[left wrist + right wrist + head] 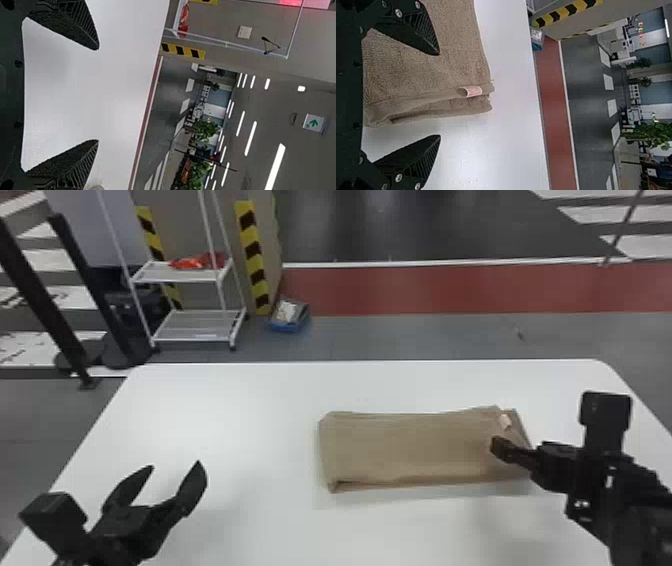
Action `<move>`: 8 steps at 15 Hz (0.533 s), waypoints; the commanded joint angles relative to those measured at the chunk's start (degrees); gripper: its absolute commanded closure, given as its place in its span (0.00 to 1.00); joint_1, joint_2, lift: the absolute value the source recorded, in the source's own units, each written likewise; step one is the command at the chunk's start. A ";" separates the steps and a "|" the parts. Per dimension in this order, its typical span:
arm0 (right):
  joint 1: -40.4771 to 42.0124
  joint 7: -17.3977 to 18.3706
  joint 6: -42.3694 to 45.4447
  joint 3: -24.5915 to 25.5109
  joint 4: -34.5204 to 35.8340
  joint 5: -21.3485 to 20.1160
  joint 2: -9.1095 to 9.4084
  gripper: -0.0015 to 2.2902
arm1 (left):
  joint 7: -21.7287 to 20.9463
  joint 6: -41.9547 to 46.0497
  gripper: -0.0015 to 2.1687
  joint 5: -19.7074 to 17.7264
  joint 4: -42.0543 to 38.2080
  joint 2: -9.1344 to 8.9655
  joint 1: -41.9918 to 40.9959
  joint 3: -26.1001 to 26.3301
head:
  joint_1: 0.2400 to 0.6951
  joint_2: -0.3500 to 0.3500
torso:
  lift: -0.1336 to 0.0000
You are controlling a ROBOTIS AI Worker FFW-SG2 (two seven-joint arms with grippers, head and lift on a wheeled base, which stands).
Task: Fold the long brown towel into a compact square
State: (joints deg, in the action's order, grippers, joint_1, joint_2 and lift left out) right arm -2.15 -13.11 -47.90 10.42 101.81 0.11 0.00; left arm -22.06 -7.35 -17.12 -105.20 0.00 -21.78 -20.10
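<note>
Right black two-fingered pincer (439, 95): spread wide, empty, straddling from above the nearest short end of the folded brown terry towel (415, 450). Flat on the white surface (225, 415), stretching lengthwise leftward from this pincer, towards the wide-open, empty left black pincer (175, 464), well apart. Nearer by far: the right. Next, probably: lower, pinch that short end, carry it leftward over the rest.

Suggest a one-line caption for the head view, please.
Brown towel folded into a strip on a white table, the right end effector at its tagged end.
</note>
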 commanded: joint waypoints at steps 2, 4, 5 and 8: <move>-1.46 -0.69 0.83 -0.40 -4.69 -2.14 0.05 0.09 | -0.09 0.53 0.02 0.16 0.08 -0.15 0.24 0.41 | 1.00 0.60 | 0.06; -1.55 -1.30 2.24 -0.66 -6.18 -2.84 0.05 0.14 | -1.06 7.38 0.01 0.16 1.75 -0.15 0.42 0.76 | 1.00 0.60 | 0.06; -1.55 -2.01 2.94 -0.75 -6.27 -2.84 0.05 0.19 | -1.50 11.25 0.01 0.16 2.80 -0.15 0.42 1.11 | 1.00 0.60 | 0.06; -1.02 -3.94 4.17 -0.92 -5.92 -2.75 0.05 0.50 | -1.76 14.94 0.01 0.16 3.86 -0.15 0.42 1.73 | 1.00 0.61 | 0.06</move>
State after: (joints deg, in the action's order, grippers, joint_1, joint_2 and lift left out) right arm -3.39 -16.63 -44.23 9.59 95.66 -2.64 0.00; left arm -23.82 6.83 -16.96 -101.68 0.00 -21.40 -18.56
